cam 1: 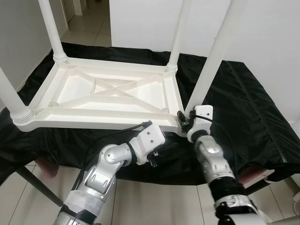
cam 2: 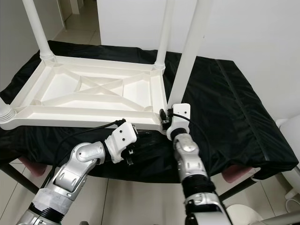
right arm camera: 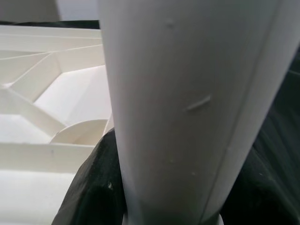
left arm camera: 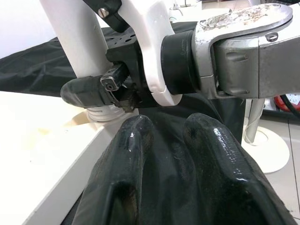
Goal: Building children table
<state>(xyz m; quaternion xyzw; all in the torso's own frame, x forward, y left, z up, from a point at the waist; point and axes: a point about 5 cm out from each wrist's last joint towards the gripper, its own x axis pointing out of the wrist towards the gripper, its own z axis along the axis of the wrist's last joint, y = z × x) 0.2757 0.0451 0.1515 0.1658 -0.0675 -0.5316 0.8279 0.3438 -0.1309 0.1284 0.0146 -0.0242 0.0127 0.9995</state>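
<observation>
White moulded plastic forms the child's table (cam 1: 103, 96), which lies upside down on a bench draped in a black sheet (cam 1: 243, 108). The underside faces up and shows a rectangular frame with diagonal ribs crossing at a small central panel. Round tapered legs stand upright at the corners: far-left leg (cam 1: 50, 28), far-right leg (cam 1: 179, 33), near-left leg (cam 1: 11, 101), each seated in a ribbed collar. The near-right leg (cam 1: 213, 61) leans slightly away from vertical and meets the table's near-right corner.

The right claw (cam 1: 183, 119) is at the base of the near-right leg; its black fingers (right arm camera: 96, 187) are clenched around the leg just above the socket, with the smooth white tube between them in the right wrist view. The left claw (cam 1: 152, 157) sits below the table's near edge, in front of the bench, just beside the right wrist. Its two glossy black fingers (left arm camera: 136, 168) stand apart, open, with nothing held between them.

The sheet is shiny, creased fabric hanging over the bench edges. Dark metal bench legs (cam 1: 37, 185) stand on a pale tiled floor (cam 1: 154, 201). White walls (cam 1: 140, 18) rise behind the bench.
</observation>
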